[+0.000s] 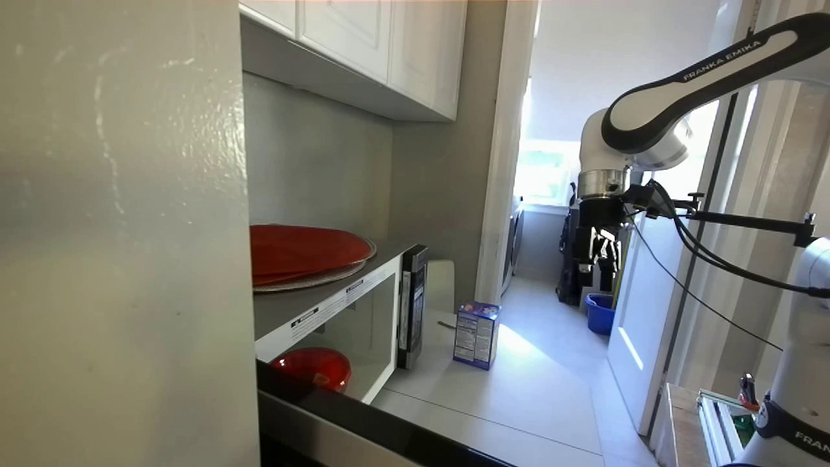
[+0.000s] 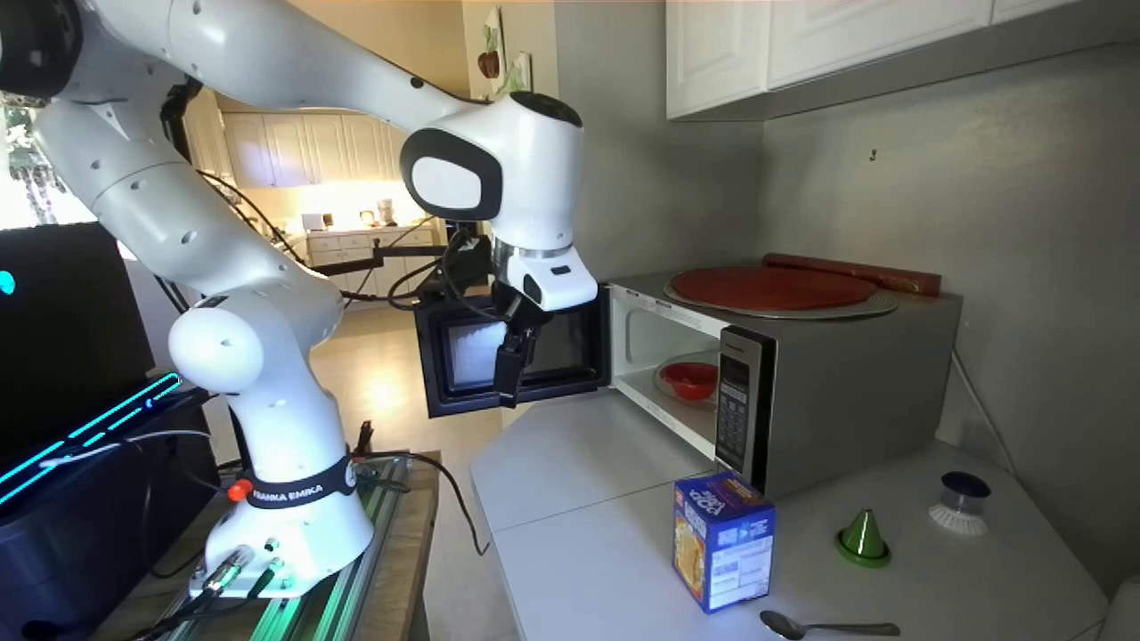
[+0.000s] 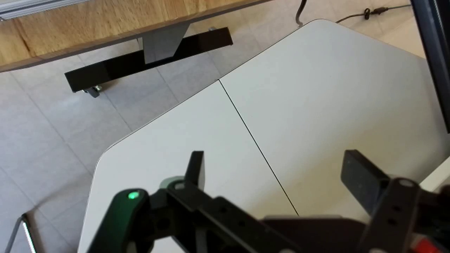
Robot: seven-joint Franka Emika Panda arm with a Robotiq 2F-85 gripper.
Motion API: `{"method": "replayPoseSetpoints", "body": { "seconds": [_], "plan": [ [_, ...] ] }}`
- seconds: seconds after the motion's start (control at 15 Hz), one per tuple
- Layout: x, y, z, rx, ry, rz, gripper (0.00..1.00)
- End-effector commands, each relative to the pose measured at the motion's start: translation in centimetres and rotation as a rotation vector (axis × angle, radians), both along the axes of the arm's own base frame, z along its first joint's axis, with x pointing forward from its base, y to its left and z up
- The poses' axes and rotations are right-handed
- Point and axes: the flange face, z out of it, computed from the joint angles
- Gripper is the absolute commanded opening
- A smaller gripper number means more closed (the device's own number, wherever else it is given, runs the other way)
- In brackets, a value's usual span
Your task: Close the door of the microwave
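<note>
Silver-grey microwave (image 2: 855, 392), between three and four o'clock in an exterior view: cavity exposed, red bowl (image 2: 690, 381) inside. Its door (image 2: 565, 352): dark glazed panel, broad black frame, standing wide of the cavity, at eight o'clock near centre. Shown here alone: green cone (image 2: 862, 537), dark-topped brush (image 2: 962, 500), both at four o'clock.

Wrist view: gripper (image 3: 276, 167), fingers wide apart, pale seamed tabletop (image 3: 218, 130) visible between them; door edge at two o'clock, apart from the fingertips.

In an exterior view: door's black top edge at six o'clock; blue carton (image 1: 476, 335) on the tabletop at five. Room: white cabinets (image 1: 350, 32) towards eleven, grey wall (image 1: 438, 194) beneath; blue bucket (image 1: 600, 314) at four.
</note>
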Motion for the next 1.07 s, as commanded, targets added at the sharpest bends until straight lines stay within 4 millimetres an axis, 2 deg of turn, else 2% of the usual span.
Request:
{"method": "replayPoseSetpoints", "body": {
  "seconds": [0.0, 0.53, 0.73, 0.87, 0.93, 1.0],
  "plan": [
    [0.0, 0.0, 0.1, 0.000, 0.001, 0.000, 1.00],
    [0.0, 0.0, 0.1, 0.000, 0.001, 0.000, 1.00],
    [-2.2, 4.0, 2.5, -0.036, -0.075, 0.024, 1.00],
    [-3.1, 7.5, 3.8, -0.080, -0.155, 0.056, 1.00],
    [-3.5, 9.2, 5.3, -0.106, -0.189, 0.078, 1.00],
    [-2.8, 10.9, 8.0, -0.132, -0.231, 0.103, 1.00]
  ]
}}
